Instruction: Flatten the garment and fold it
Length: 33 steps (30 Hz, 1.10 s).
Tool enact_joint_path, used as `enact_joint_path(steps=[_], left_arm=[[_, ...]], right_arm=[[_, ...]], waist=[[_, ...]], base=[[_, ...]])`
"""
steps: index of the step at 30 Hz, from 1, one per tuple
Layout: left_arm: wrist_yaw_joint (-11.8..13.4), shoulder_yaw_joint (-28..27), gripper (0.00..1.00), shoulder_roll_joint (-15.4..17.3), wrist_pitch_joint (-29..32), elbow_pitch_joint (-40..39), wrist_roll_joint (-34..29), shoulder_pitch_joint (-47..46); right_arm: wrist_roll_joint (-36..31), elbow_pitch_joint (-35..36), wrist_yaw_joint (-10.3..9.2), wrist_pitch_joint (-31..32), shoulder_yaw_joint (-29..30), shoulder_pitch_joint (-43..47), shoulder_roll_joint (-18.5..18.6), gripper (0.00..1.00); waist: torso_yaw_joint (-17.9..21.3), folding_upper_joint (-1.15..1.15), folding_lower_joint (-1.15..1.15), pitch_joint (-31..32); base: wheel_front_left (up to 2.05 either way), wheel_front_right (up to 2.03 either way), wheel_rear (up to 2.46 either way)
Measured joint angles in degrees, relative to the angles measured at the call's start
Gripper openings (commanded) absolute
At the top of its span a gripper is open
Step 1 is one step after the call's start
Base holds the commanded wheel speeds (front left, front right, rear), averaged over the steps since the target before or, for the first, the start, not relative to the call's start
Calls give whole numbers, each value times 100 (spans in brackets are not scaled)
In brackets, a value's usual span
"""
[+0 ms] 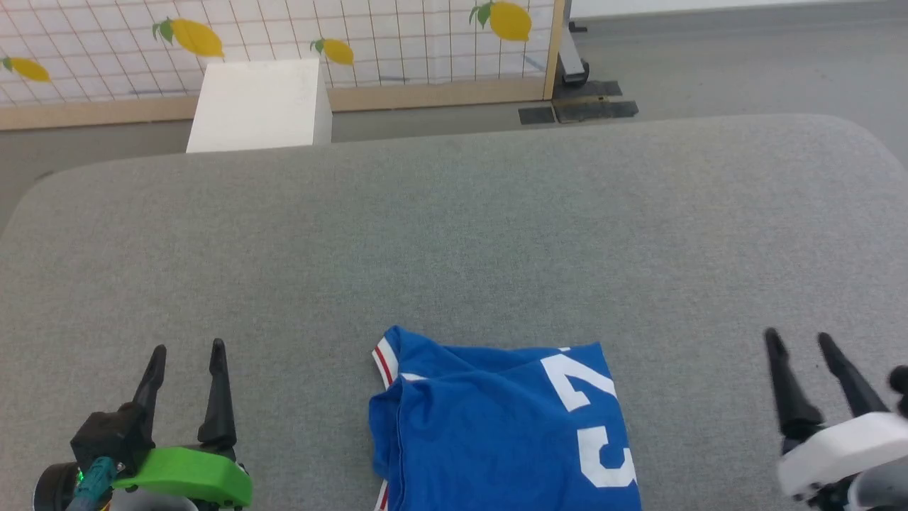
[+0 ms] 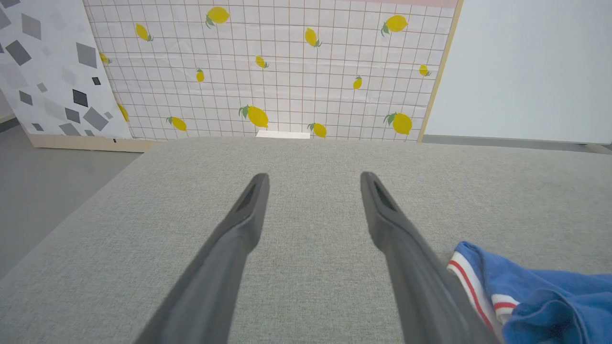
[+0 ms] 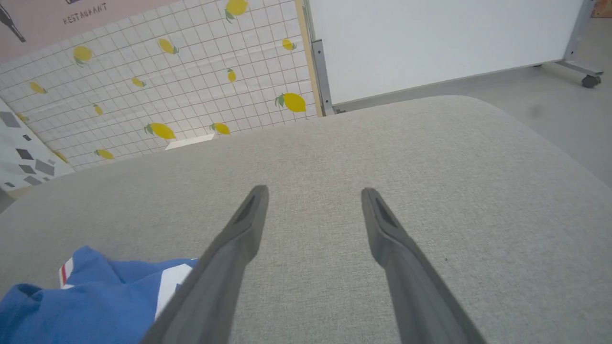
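Observation:
The garment, a royal-blue jersey with a white 23 and red-striped white trim, lies folded into a compact bundle at the near middle of the grey padded table. Its lower part runs off the bottom edge of the head view. My left gripper hovers open to the left of it, nothing between its fingers. My right gripper stands open to the right of it, also holding nothing. The left wrist view shows the garment at lower right of the left gripper. In the right wrist view the garment lies lower left of the right gripper.
A white box stands on the floor beyond the table's far edge. A lemon-patterned panel and a metal stand foot are behind it. A white board stands farther off at the right.

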<state>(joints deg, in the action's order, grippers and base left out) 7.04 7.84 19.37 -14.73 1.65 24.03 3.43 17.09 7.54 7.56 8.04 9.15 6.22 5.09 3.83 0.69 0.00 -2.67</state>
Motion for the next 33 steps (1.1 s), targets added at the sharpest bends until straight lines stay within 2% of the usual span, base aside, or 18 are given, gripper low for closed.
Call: enact_joint_path(steps=[5, 9, 10, 16, 21, 22, 23, 24, 29, 33], left_arm=[[-104, -182, 100, -171, 0, 19, -104, -69], [-224, -277, 100, -346, 0, 79, -188, -172], [-328, -335, 100, -475, -1, 133, -298, -231], [-455, -481, 100, -660, 0, 232, -511, -314], [-579, -560, 100, -787, -1, 293, -644, -425], [-656, -612, 100, -847, 0, 330, -747, -459], [-677, -632, 100, -866, -1, 339, -773, -477], [-704, -650, 100, -883, 0, 348, -800, -499], [-778, -738, 100, -981, -1, 383, -873, -554], [-858, -804, 100, -1037, 0, 432, -947, -553]], right_arm=[[985, -622, 0, 1106, 530, -238, 289, 100], [1671, -1327, 0, 2053, 691, -300, 471, 100], [2258, -1788, 0, 2716, 717, -346, 457, 100], [3523, -2216, 0, 3513, 319, -783, 9, 100], [4210, -2423, 0, 3749, -134, -1031, -119, 100], [4350, -2642, 0, 3800, -345, -1152, -129, 46], [4347, -2722, 0, 3799, -417, -1202, -121, 8], [4348, -2799, 0, 3790, -479, -1245, -107, 0], [4318, -2972, 0, 3677, -827, -1410, 42, 0], [4030, -2848, 0, 3310, -1245, -1513, 330, 0]], waist=[[-73, 0, 0, -143], [-207, 0, 0, -197], [-329, 0, 0, -243], [-477, 0, 0, -384], [-577, 0, 0, -485], [-638, 0, 0, -528], [-659, 0, 0, -544], [-679, 0, 0, -559], [-753, 0, 0, -586], [-750, 0, 0, -500]], base=[[0, 0, 0], [0, 0, 0], [0, 0, 0], [0, 0, 0], [0, 0, 0], [0, 0, 0], [0, 0, 0], [0, 0, 0], [0, 0, 0], [0, 0, 0]])
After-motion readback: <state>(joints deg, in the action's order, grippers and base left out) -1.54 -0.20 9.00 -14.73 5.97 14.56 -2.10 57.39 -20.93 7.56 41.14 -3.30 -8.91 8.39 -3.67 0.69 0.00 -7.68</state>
